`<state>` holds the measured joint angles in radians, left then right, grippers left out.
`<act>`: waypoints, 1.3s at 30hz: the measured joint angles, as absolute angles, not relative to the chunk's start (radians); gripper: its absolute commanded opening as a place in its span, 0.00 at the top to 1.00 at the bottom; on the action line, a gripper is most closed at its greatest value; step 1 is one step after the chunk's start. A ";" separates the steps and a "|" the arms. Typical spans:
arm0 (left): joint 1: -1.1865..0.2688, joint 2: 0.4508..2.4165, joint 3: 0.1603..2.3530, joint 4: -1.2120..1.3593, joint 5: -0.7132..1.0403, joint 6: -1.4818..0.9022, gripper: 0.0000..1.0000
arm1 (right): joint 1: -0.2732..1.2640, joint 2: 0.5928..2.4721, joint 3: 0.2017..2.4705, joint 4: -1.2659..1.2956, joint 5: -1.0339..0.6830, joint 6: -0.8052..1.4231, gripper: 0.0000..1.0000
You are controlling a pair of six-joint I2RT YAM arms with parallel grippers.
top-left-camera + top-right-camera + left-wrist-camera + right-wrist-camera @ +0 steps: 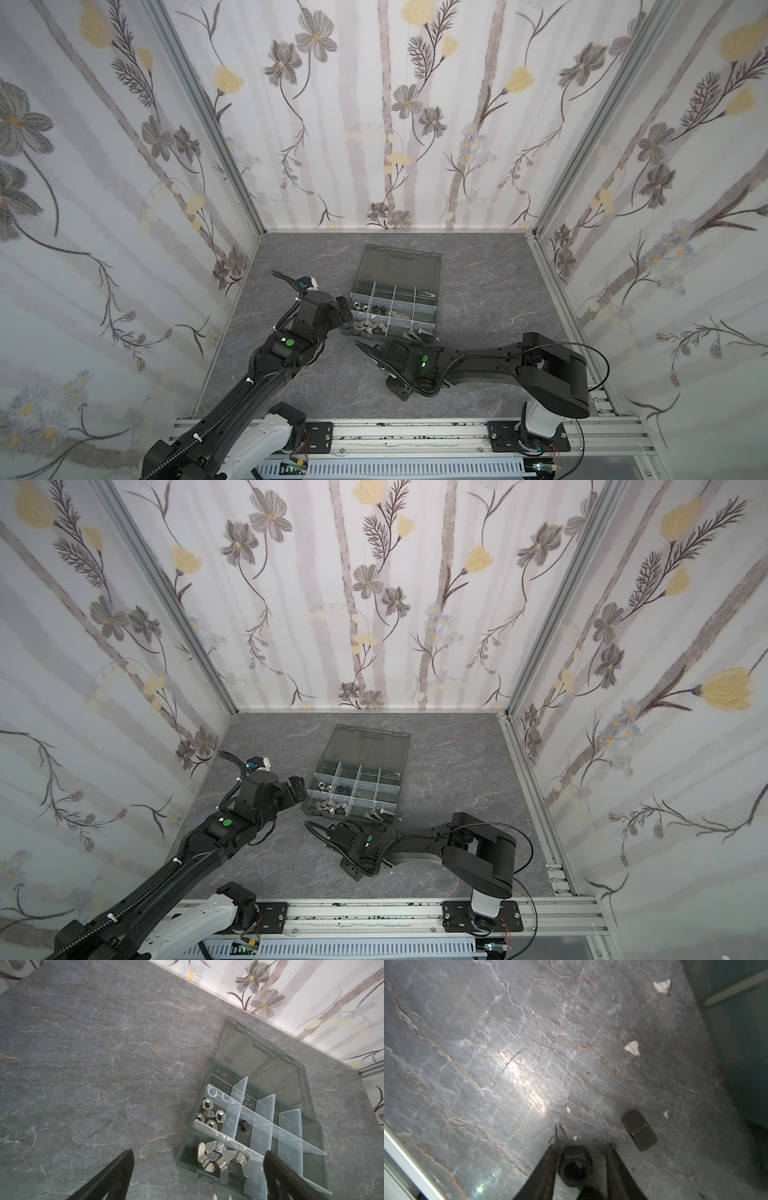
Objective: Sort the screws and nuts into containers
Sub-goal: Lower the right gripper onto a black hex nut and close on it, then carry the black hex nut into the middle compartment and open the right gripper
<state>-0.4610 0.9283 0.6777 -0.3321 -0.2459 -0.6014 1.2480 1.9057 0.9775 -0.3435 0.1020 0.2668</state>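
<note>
Tabletop (488,1022): grey marble; black nut (575,1164) lay at six o'clock from organiser (405,296).
Right gripper (581,1146): jaws straddled nut, not clamped.
Left gripper (198,1151): spread wide, empty.
Risk: off-centre squeeze could flick nut away.

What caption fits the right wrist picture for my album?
Right fingers straddle a black nut on the grey table, another black nut lying nearby.

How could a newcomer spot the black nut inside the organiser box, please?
Start at the open grey organiser box. In its middle row, beside the clustered silver hex nuts, one cell holds a single nut. Unlike those, it is black.
</note>
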 measured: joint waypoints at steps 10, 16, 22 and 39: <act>-0.457 0.928 0.678 -0.332 -0.245 -0.601 0.00 | 1.248 1.913 0.995 -0.370 0.102 0.223 0.82; -0.456 0.927 0.675 -0.332 -0.242 -0.601 0.00 | 1.235 1.900 0.999 -0.384 0.102 0.215 0.84; -0.456 0.924 0.671 -0.330 -0.239 -0.601 0.00 | 1.124 1.821 1.081 -0.398 0.100 0.173 0.84; -0.453 0.920 0.630 -0.321 -0.205 -0.659 0.00 | 0.872 2.107 1.518 -0.355 0.086 0.116 0.83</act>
